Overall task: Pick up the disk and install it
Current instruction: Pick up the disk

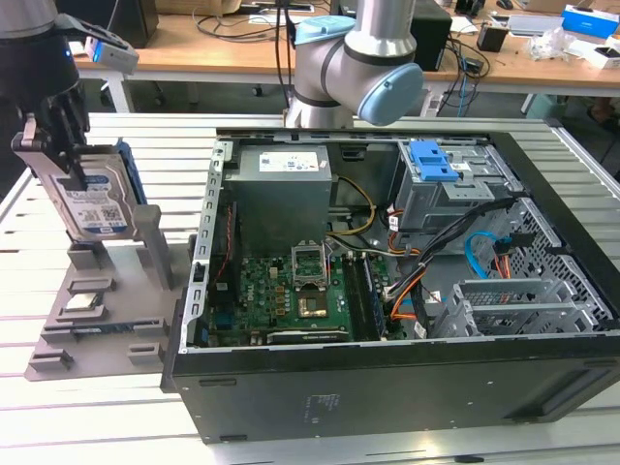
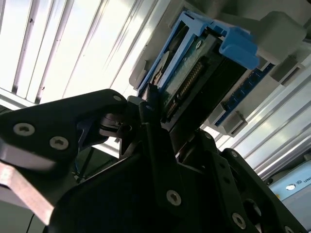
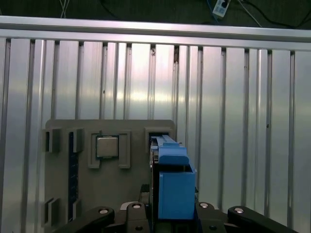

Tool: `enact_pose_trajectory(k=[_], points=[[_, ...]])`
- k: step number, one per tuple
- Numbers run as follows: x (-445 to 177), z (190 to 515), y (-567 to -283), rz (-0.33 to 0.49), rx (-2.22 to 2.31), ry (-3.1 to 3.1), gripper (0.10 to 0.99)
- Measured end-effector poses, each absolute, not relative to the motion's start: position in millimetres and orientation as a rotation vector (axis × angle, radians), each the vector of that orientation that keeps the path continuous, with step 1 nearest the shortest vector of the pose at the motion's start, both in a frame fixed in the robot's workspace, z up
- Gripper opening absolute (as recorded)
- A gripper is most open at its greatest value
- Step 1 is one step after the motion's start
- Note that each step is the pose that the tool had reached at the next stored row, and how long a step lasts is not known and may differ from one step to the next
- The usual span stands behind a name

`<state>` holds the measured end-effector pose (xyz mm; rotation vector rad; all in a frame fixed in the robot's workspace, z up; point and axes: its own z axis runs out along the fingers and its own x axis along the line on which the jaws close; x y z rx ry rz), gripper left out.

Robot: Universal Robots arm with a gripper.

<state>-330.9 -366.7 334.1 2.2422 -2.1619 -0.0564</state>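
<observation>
The gripper's (image 1: 56, 160) jaws are clamped on the disk (image 1: 94, 201), which stands upright over the grey fixture tray (image 1: 107, 325) on the bench (image 1: 97, 426). A square chip (image 3: 107, 146) lies in one tray recess. The open computer case (image 1: 387, 387) stands just beside the tray.

I'm seeing the disk (image 1: 89, 194) showing silver, wearing a white-and-blue label (image 1: 100, 211) and blue rail (image 1: 133, 184); the stand (image 1: 92, 320) is reading grey, the ribbed table (image 1: 97, 426) is gleaming silver, and the motherboard (image 1: 281, 291) is showing green inside the black case (image 1: 387, 397).
</observation>
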Motion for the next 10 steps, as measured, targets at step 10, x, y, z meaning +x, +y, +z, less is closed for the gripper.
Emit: enact_pose_trajectory(k=[10], points=[[-330.8, 346.1, -365.7, -0.056, 2.242, -2.162, 0.365]])
